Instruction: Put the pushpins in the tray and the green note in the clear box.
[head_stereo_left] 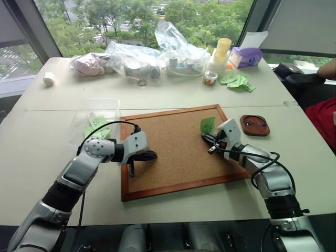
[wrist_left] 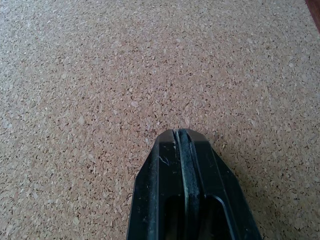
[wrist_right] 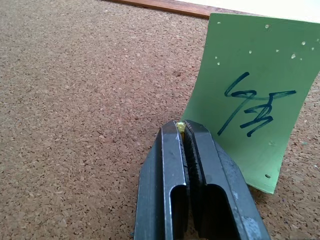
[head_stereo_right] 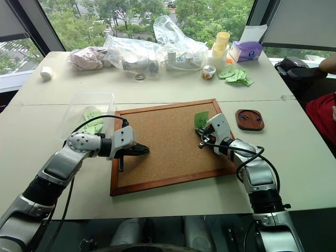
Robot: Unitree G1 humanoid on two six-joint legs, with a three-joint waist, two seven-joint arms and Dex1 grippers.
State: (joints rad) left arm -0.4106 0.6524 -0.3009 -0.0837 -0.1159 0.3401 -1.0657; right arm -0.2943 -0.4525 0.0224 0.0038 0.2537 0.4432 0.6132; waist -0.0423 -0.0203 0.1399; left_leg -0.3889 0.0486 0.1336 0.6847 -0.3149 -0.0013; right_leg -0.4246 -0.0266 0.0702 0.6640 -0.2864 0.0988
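Observation:
The green note (wrist_right: 250,100), with its dark scribble, curls up off the corkboard (head_stereo_left: 173,152) near the board's far right corner. My right gripper (wrist_right: 182,125) is shut at the note's lower corner. A tiny yellowish pushpin (wrist_right: 180,126) head is pinched at its tips. My left gripper (head_stereo_left: 152,155) is shut with nothing in it and hovers over the board's left part. The dark reddish tray (head_stereo_left: 243,123) lies on the table right of the board, with small pins in it. The clear box (head_stereo_left: 97,101) stands left of the board and holds green slips.
Clear plastic bags (head_stereo_left: 136,60) lie along the table's far side. A bunch of green slips (head_stereo_left: 236,80), stacked cups (head_stereo_left: 221,52), a small jar (head_stereo_left: 210,79) and a purple tissue box (head_stereo_left: 247,55) are at the back right. A person in red (head_stereo_left: 325,121) is at the right edge.

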